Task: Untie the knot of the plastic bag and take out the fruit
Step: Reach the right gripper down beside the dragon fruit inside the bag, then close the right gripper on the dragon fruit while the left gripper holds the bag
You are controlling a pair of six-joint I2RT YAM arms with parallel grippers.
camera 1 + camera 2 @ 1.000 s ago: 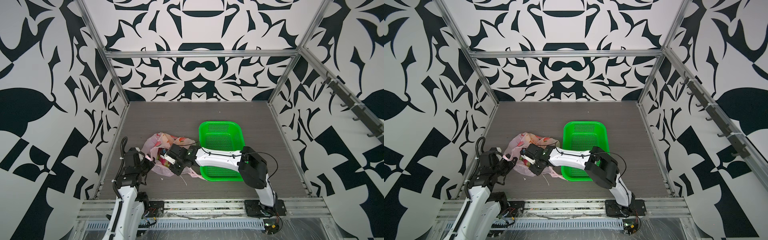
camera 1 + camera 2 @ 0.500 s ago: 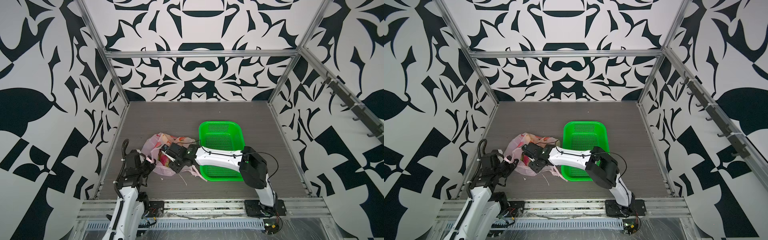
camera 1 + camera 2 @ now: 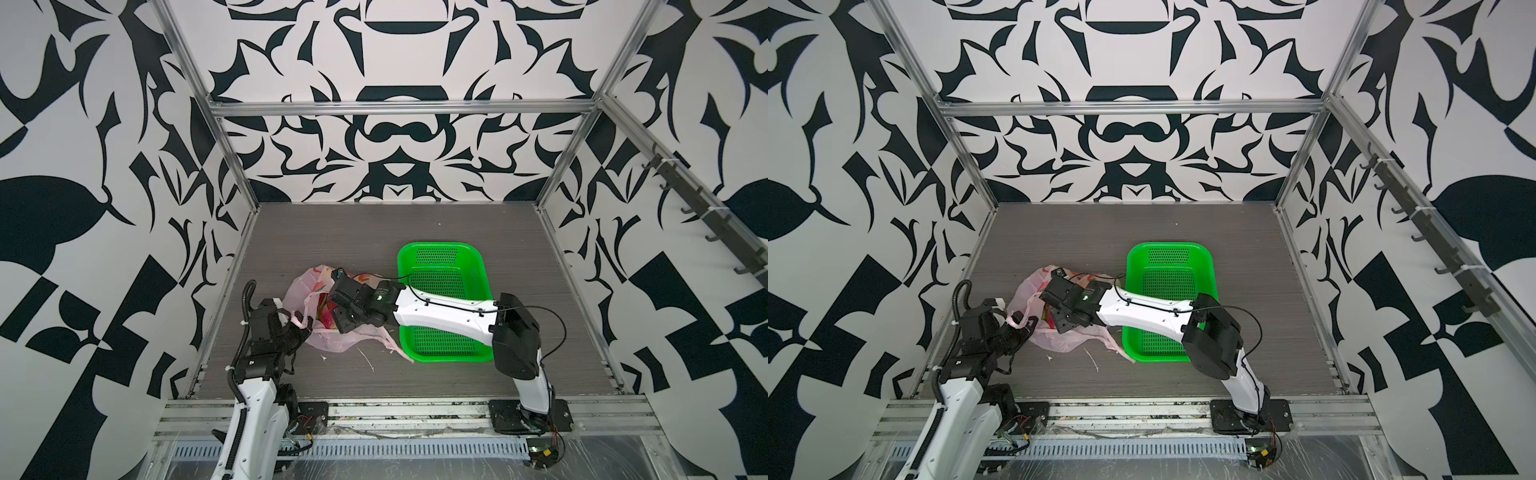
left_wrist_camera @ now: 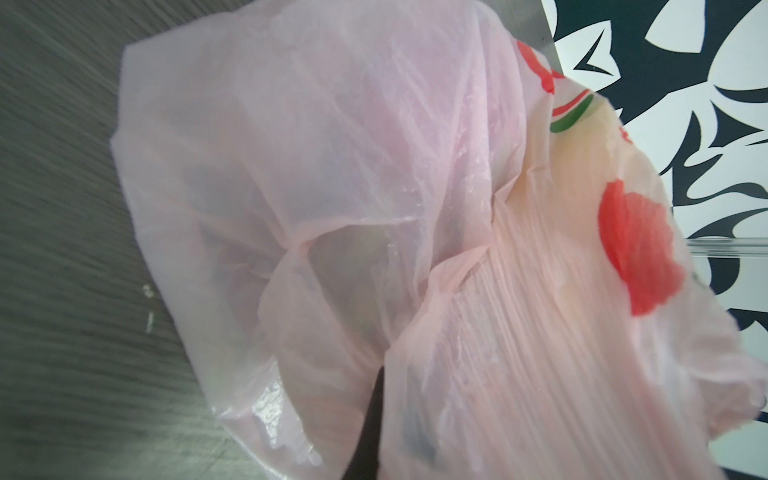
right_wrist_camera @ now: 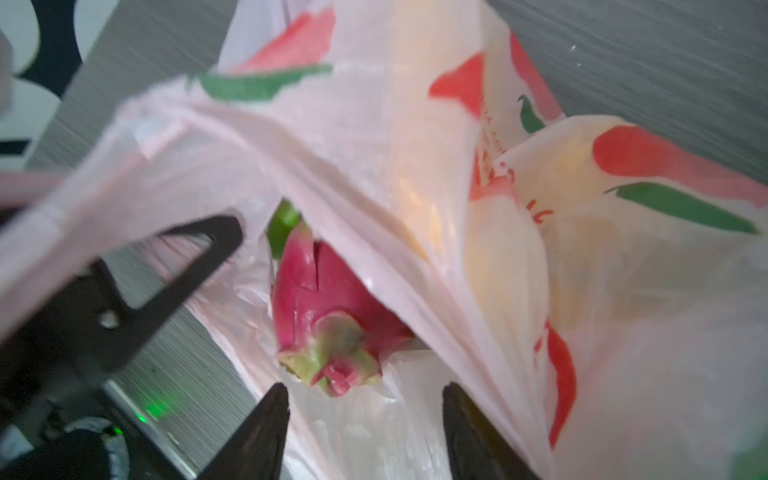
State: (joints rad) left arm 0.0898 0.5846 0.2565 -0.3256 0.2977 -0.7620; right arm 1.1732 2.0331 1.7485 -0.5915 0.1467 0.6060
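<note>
The pale pink plastic bag (image 3: 309,282) lies on the grey floor left of the basket, its mouth pulled open. No knot shows in any view. My left gripper (image 3: 304,327) is shut on the bag's film at the mouth's near edge; the left wrist view is filled by the bag (image 4: 332,166), with one dark finger (image 4: 370,424) showing. My right gripper (image 5: 365,395) stands open at the mouth, nothing between its fingers. Just ahead of it lies a magenta dragon fruit (image 5: 328,307) with green scales. Something yellow (image 5: 498,257) shows through the film. The top view shows magenta fruit (image 3: 325,314).
A green perforated basket (image 3: 440,251) stands right of the bag, and my right arm (image 3: 440,316) reaches across it. The left side wall is close behind my left arm. Small white scraps (image 3: 370,361) lie on the floor in front of the bag.
My right gripper's jaws have spread apart at the bag's mouth. The left gripper has kept its hold on the film and hardly moved.
</note>
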